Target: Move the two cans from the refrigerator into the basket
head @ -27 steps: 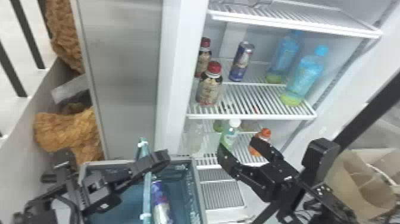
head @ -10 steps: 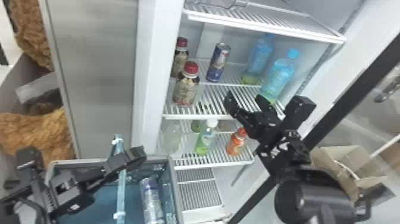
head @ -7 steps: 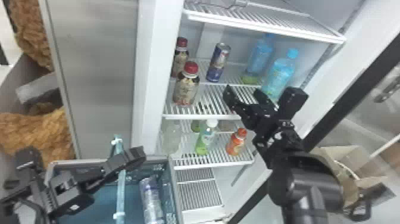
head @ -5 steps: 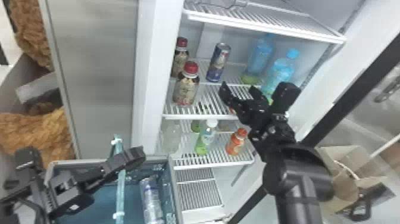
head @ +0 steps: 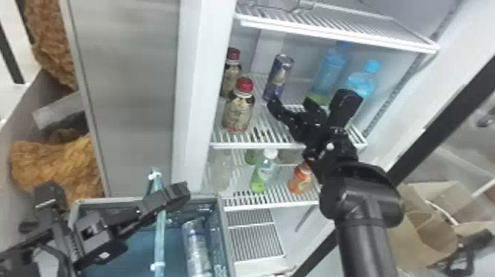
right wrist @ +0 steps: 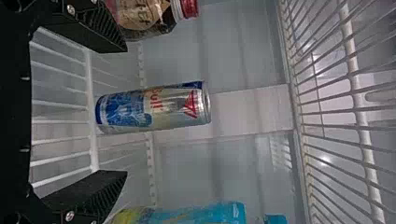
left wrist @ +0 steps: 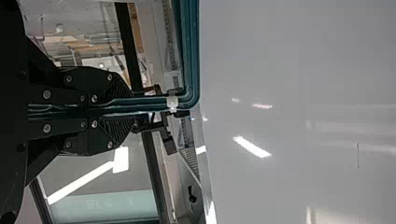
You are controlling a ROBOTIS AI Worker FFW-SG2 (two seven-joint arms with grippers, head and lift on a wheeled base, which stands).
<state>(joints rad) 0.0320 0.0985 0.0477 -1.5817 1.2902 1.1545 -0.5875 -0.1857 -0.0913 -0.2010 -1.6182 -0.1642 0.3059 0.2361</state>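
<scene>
The robot's right arm is showing a smooth black tubular forearm [head: 364, 243], a rounded black joint [head: 362, 200] and a small white dot [head: 329, 146] near the angular black right gripper [head: 292, 102]. Round silver screws [left wrist: 46, 94] are studding the flat-plated black left gripper [head: 175, 195]; fine ridges are lining both grippers' black fingers [right wrist: 105, 198].

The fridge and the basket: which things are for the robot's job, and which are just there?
For the job:
- shelf can
- basket can
- basket
- refrigerator

Just there:
- red-capped bottles
- blue bottles
- green bottle
- orange bottle
- cardboard box
</scene>
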